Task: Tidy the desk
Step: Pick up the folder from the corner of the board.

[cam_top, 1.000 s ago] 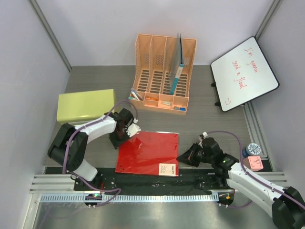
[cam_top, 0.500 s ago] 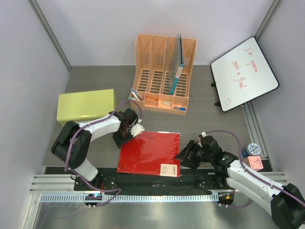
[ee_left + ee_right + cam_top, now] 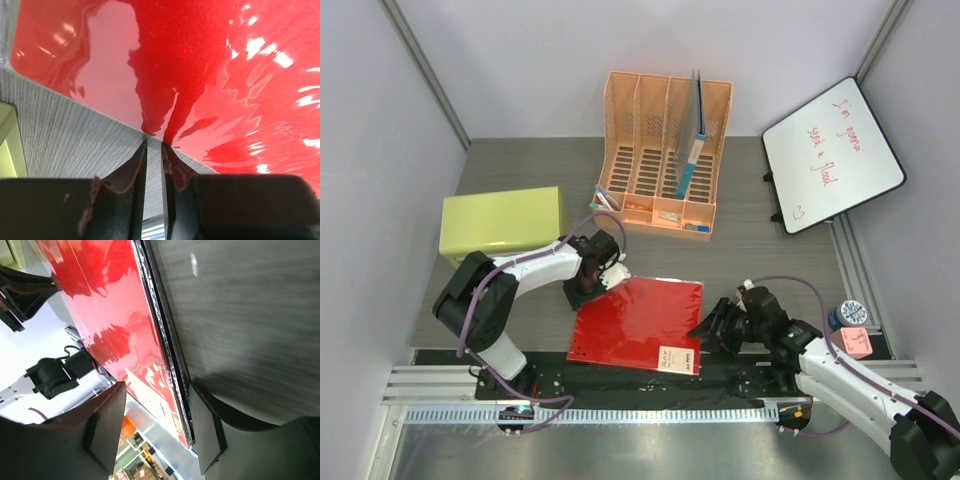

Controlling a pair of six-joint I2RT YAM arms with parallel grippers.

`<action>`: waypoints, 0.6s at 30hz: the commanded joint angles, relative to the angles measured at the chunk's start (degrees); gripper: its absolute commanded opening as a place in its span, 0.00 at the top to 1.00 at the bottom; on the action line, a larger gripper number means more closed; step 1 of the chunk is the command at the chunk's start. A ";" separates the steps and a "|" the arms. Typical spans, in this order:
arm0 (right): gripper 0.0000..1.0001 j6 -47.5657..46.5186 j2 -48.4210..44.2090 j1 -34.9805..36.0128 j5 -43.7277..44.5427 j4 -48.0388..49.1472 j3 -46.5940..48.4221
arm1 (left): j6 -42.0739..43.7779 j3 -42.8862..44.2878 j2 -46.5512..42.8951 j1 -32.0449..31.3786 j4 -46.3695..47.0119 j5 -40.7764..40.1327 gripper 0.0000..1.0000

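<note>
A glossy red folder (image 3: 638,322) lies flat on the dark grey desk (image 3: 750,250), near the front edge. My left gripper (image 3: 588,285) is at the folder's upper-left corner. In the left wrist view it is shut (image 3: 154,145), with its tips against the folder's edge (image 3: 225,75) and only bare desk (image 3: 75,130) in the narrow slit. My right gripper (image 3: 707,328) is at the folder's right edge. In the right wrist view it is open (image 3: 155,427) and straddles that edge (image 3: 115,315), with one finger (image 3: 205,435) close beside it on the desk (image 3: 240,315).
An orange mesh file rack (image 3: 665,150) holding a blue binder (image 3: 692,150) stands at the back. A lime-green cabinet (image 3: 500,222) sits at the left. A whiteboard (image 3: 833,153) lies at the back right. A small blue-topped container (image 3: 850,312) and a pink item (image 3: 855,343) sit on the right rail.
The red folder has slid right and turned slightly, with my left gripper following behind its corner. My right gripper has opened at the folder's right edge.
</note>
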 commanded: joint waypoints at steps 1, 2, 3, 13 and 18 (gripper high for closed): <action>0.40 -3.41 -4.30 0.26 0.78 -19.86 -1.81 | -1.67 0.48 1.76 -1.57 6.88 7.07 0.82; 0.40 -3.93 -5.79 0.26 1.13 -21.90 -0.41 | -1.58 0.40 1.76 -1.66 6.88 7.07 0.82; 0.40 -5.33 -6.15 0.26 1.13 -23.83 0.30 | -1.58 0.48 1.67 -1.66 6.88 7.07 0.82; 0.38 -8.68 -4.31 0.17 1.05 -32.03 3.20 | -1.05 -0.31 1.23 -1.66 7.32 5.93 0.83; 0.38 -4.47 -4.31 0.26 0.17 -23.53 0.48 | -1.05 -0.49 1.14 -1.66 7.41 5.84 0.83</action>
